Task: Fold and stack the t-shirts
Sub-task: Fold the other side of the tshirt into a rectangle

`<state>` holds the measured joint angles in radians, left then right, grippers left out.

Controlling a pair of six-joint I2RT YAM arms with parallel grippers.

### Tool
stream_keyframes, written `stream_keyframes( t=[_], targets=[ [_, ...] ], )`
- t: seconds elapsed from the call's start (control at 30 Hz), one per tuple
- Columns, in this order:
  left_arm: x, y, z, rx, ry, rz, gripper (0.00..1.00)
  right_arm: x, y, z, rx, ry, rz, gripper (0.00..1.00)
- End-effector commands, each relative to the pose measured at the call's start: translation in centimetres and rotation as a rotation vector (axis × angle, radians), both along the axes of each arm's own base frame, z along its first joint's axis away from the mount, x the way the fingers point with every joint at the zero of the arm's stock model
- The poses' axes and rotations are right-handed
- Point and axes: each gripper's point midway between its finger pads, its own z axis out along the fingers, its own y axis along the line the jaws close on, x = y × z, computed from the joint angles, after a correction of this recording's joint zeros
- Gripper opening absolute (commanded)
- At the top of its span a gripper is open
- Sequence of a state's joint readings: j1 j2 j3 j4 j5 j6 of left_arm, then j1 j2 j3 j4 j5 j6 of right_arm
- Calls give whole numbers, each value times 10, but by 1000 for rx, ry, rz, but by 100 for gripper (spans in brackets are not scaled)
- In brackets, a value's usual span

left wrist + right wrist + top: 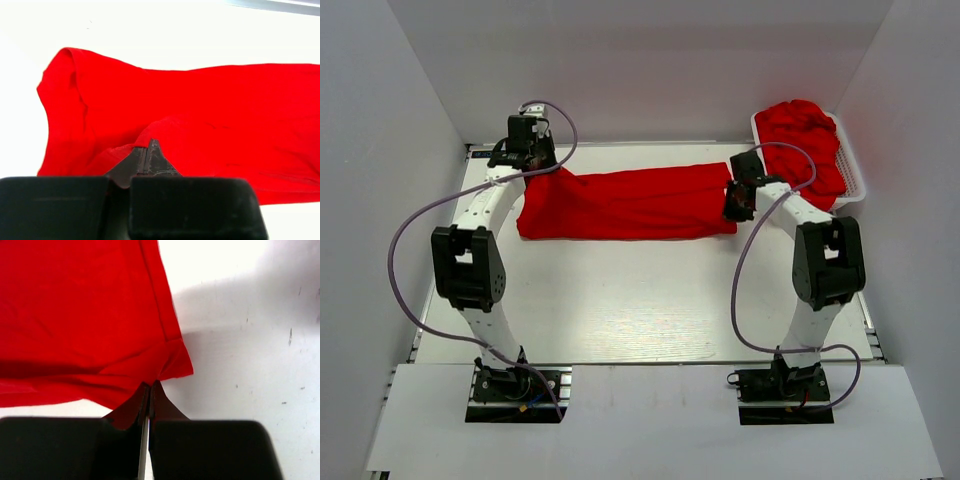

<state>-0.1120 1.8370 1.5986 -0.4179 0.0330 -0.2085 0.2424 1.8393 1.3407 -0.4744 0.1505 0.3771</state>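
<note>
Operator: Tension matters here, I'd judge. Move both ends together and level, so the t-shirt (630, 203) folds without sagging or twisting.
Trainee: Grips?
Operator: The left gripper (148, 145) and right gripper (150, 385) are each pinched tight on an end of it.
Trainee: And the cloth?
Operator: Bright red, a long, lightly creased band stretched across the table's (640, 310) far half. More red shirts (805, 135) are heaped in the basket (857, 172).

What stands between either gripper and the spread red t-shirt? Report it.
Nothing visible. The left gripper is shut on the left end of the t-shirt, the right gripper on its right end, cloth pinched in each. The white basket sits beyond the right end, not in between.
</note>
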Motion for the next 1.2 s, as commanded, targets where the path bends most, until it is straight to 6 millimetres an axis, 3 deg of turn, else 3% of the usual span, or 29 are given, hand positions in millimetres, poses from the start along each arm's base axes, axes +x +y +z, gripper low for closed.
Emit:
stream_keyframes(
  t=[0.0, 0.07, 0.1, 0.17, 0.23, 0.27, 0.43, 0.77, 0.83, 0.97, 1.03, 1.07, 1.1, 1.13, 1.17],
  targets=[
    [22, 9, 32, 20, -117, -8, 0, 13, -8, 9, -41, -3, -27, 0],
    [29, 11, 25, 15, -112, -8, 0, 25, -8, 17, -40, -28, -29, 0],
    [32, 12, 31, 21, -133, -12, 0, 29, -8, 18, -40, -36, -31, 0],
    [36, 13, 17, 14, -113, -18, 0, 42, -5, 26, -36, -49, -36, 0],
    [39, 17, 12, 9, -108, -16, 0, 40, -4, 16, -41, -9, -36, 0],
    [42, 16, 19, 3, -128, -24, 0, 43, -5, 18, -39, -10, -38, 0],
    [53, 16, -3, -16, -101, -30, 0, 54, -2, 17, -35, -5, -46, 0],
    [74, 18, -16, -65, -120, -63, 0, 65, -3, 7, -30, 27, -59, 0],
    [78, 21, -32, -69, -94, -60, 0, 68, -2, 5, -26, 25, -57, 0],
    [91, 20, -37, -74, -103, -69, 0, 75, -2, 4, -23, 21, -63, 4],
    [94, 24, -56, -93, -58, -45, 1, 79, -1, 1, -18, 22, -63, 10],
    [100, 26, -52, -94, -64, -31, 10, 84, 0, 2, -16, 13, -61, 22],
    [101, 32, -64, -94, -33, -20, 23, 85, 0, 0, -14, 17, -59, 32],
    [107, 34, -57, -95, -48, -5, 58, 96, 1, 11, -6, -18, -56, 40],
    [109, 33, -57, -103, -44, 0, 69, 104, 1, 11, -15, -31, -57, 77]
  ],
)
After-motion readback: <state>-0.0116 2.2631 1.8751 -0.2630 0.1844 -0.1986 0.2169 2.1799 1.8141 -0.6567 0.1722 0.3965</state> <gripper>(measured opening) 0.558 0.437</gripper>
